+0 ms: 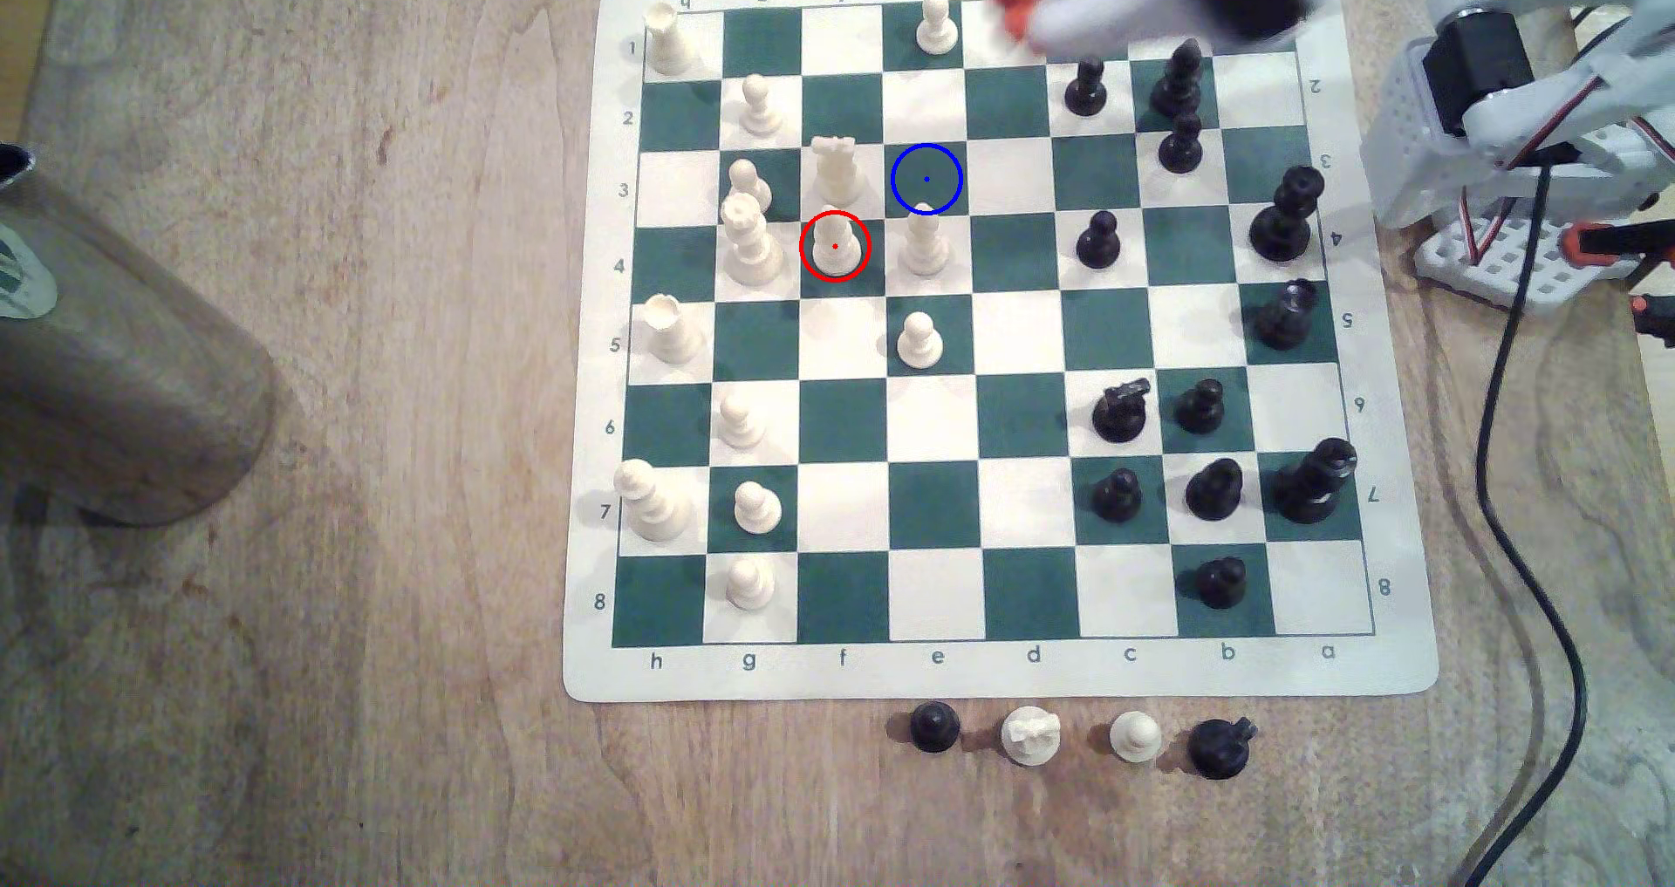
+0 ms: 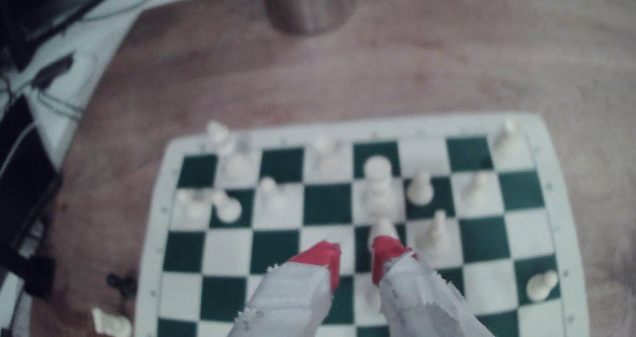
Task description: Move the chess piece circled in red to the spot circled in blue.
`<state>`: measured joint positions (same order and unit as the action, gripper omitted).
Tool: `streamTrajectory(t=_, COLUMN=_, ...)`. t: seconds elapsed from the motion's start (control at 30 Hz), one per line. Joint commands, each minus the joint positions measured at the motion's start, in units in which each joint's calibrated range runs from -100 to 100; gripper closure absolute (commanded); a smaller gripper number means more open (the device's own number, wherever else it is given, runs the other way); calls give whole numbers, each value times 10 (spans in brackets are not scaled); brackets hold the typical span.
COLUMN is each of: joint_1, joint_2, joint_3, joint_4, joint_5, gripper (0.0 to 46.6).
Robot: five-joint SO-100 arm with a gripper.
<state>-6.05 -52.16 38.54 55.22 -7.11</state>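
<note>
The small cream-white plastic chess piece (image 1: 834, 248) with its rounded top stands upright on the red-ringed dark green square, well inside the vinyl chessboard mat (image 1: 997, 670), pressed close by a notched white knight (image 1: 836, 170) and a taller crowned white piece (image 1: 750, 244). The blue-circled dark green spot (image 1: 925, 179) sits diagonally next to it, bare. The red-tipped white gripper (image 2: 356, 259) hangs blurred over the mat's far edge, jaws apart and empty, presumably to straddle that narrow neck from above.

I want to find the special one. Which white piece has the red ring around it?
The small chess piece with the rounded top, on the green square just below the notched white knight in the exterior view. No other white piece is ringed.
</note>
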Motion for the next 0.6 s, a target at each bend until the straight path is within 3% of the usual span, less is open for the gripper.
streamTrajectory(t=0.0, joint_1=-1, joint_2=97, joint_3=-104, joint_4=-2, joint_5=-22, gripper=398)
streamTrajectory(t=0.3, joint_1=2, joint_2=321, joint_3=-240, joint_4=16, joint_5=-56, gripper=407)
streamTrajectory(t=0.43, joint_1=-11, joint_2=399, joint_3=-292, joint_4=65, joint_5=-57, gripper=410)
streamTrajectory(t=0.57, joint_1=-7, joint_2=455, joint_3=-290, joint_4=41, joint_5=-63, gripper=364)
